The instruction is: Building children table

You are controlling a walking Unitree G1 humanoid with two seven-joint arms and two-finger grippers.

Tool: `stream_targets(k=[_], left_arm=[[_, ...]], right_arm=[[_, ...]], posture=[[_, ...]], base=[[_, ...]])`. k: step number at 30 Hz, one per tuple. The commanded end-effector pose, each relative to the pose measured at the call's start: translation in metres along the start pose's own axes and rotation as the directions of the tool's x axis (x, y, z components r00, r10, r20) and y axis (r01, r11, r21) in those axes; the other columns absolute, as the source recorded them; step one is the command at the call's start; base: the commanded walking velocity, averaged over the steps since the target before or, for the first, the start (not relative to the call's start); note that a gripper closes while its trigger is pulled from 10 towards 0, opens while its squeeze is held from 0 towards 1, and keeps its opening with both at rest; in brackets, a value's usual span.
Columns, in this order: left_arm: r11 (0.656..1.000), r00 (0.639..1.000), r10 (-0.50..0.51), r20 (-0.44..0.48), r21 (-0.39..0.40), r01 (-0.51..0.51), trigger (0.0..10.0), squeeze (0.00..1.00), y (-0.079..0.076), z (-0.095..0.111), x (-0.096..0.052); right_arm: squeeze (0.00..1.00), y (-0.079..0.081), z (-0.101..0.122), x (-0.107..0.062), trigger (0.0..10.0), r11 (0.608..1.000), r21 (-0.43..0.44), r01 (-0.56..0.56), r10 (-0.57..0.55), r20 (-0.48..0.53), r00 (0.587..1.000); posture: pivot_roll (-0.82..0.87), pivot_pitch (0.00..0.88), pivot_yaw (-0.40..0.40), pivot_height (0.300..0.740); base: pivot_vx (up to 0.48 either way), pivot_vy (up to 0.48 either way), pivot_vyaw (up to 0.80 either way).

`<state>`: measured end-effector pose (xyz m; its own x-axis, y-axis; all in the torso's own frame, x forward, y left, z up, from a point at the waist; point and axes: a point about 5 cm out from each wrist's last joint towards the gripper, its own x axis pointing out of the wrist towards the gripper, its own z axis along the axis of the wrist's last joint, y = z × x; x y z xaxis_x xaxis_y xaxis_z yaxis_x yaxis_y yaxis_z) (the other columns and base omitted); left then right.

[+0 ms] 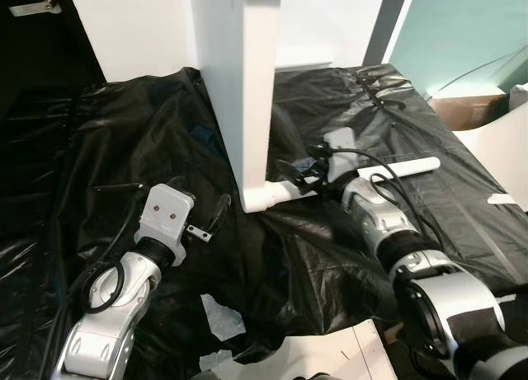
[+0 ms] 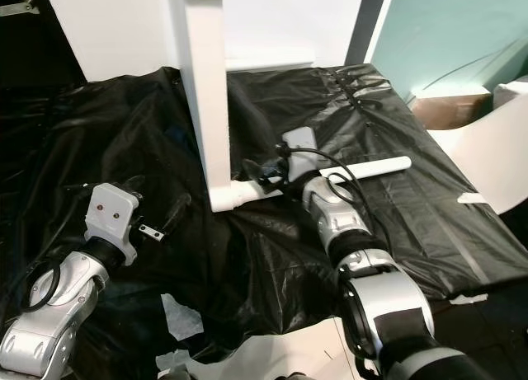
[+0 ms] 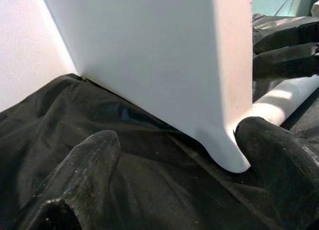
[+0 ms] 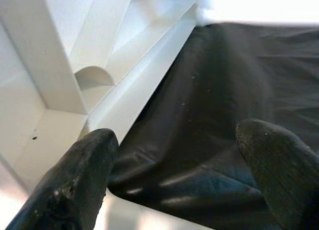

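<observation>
Jaws spread on both grippers, left gripper (image 1: 216, 217) and right gripper (image 1: 299, 172) flanking white table leg (image 1: 252, 100).

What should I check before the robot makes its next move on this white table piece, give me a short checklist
1. Left gripper open: ok, its fingers are spread in the left wrist view.
2. Right gripper open: ok, its fingers are apart, with nothing between them.
3. White table panel standing on the black plastic sheet: ok, upright, its lower corner resting on the sheet.
4. White rod near the panel's foot: ok, it lies on the sheet beside the right arm.
5. Rod joined to the panel: ok, the rod's end meets the panel's foot.
6. Sheet flat under the work: not ok, heavily wrinkled, with torn gaps near the front edge.
</observation>
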<state>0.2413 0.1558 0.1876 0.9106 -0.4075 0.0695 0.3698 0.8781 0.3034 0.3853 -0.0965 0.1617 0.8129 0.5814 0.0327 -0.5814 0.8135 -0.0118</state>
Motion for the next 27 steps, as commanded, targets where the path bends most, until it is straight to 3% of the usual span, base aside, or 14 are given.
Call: stream_targets(k=[1,4,6,8,10,14,15,17,22,23,24,27], left_arm=[[0.999,0.999,-0.035,0.001,-0.005,0.035,10.0,0.0,-0.005,0.004,-0.001],[0.999,0.999,-0.042,0.002,-0.001,0.042,10.0,0.0,-0.006,0.005,-0.002],[0.998,0.998,-0.067,-0.004,-0.017,0.067,10.0,0.0,-0.01,0.006,-0.002],[0.997,0.997,-0.072,-0.007,-0.018,0.072,10.0,0.0,-0.012,0.007,-0.003],[0.999,0.999,0.038,-0.039,0.0,-0.038,10.0,0.0,-0.007,0.007,0.002],[0.989,0.987,0.151,-0.061,0.008,-0.151,10.0,0.0,-0.001,0.007,0.005],[0.967,0.964,0.254,-0.075,0.003,-0.255,10.0,0.0,0.001,0.01,0.008],[0.939,0.937,0.338,-0.085,-0.042,-0.342,10.0,0.0,-0.002,0.014,0.01],[0.935,0.939,0.336,-0.069,-0.091,-0.342,10.0,0.0,-0.016,0.022,0.016],[0.928,0.934,0.351,-0.074,-0.105,-0.357,10.0,0.0,-0.018,0.024,0.02],[0.923,0.928,0.363,-0.079,-0.109,-0.37,10.0,0.0,-0.018,0.025,0.022],[0.914,0.916,0.393,-0.083,-0.077,-0.399,10.0,0.0,-0.016,0.025,0.024]], right_arm=[[0.0,0.006,-0.001,0.006,10.0,1.0,-0.009,-0.028,0.027,-0.028,0.999],[0.0,0.017,0.002,0.014,10.0,0.997,-0.022,-0.071,0.07,-0.038,0.997],[0.0,0.036,0.004,0.024,10.0,0.987,-0.016,-0.158,0.157,-0.04,0.987],[0.0,0.045,0.005,0.028,10.0,0.981,-0.005,-0.193,0.193,-0.032,0.981],[0.0,0.061,0.004,0.034,10.0,0.969,0.005,-0.248,0.248,-0.037,0.968],[0.0,0.065,0.005,0.036,10.0,0.967,0.005,-0.255,0.255,-0.039,0.966],[0.0,0.063,0.009,0.036,10.0,0.966,0.003,-0.257,0.257,-0.026,0.966],[0.0,0.056,0.009,0.033,10.0,0.965,-0.011,-0.263,0.263,-0.018,0.965],[0.0,0.024,0.004,0.011,10.0,0.971,-0.029,-0.237,0.237,0.009,0.971],[0.0,0.007,0.002,-0.001,10.0,0.98,-0.022,-0.199,0.2,0.033,0.979],[0.0,0.0,0.002,-0.006,10.0,0.984,-0.016,-0.179,0.179,0.047,0.983],[0.0,-0.016,0.005,-0.017,10.0,0.993,0.003,-0.12,0.119,0.083,0.989]], posture=[[0.23,0.071,-0.067,0.74],[0.24,0.069,-0.07,0.74],[0.24,0.063,-0.072,0.74],[0.24,0.061,-0.073,0.74],[0.25,0.058,-0.073,0.74],[0.26,0.056,-0.078,0.74],[0.27,0.056,-0.085,0.74],[0.27,0.056,-0.089,0.74],[0.26,0.062,-0.099,0.74],[0.25,0.062,-0.096,0.74],[0.24,0.062,-0.095,0.74],[0.22,0.062,-0.085,0.74]], base=[[0.0,0.0,0.0],[0.0,0.0,0.0],[0.0,0.0,0.0],[0.0,0.0,0.0],[0.0,0.0,0.0],[0.0,0.0,0.0],[0.0,0.0,0.0],[0.0,0.0,0.0],[0.0,0.0,0.0],[0.0,0.0,0.0],[0.0,0.0,0.0],[0.0,0.0,0.0]])
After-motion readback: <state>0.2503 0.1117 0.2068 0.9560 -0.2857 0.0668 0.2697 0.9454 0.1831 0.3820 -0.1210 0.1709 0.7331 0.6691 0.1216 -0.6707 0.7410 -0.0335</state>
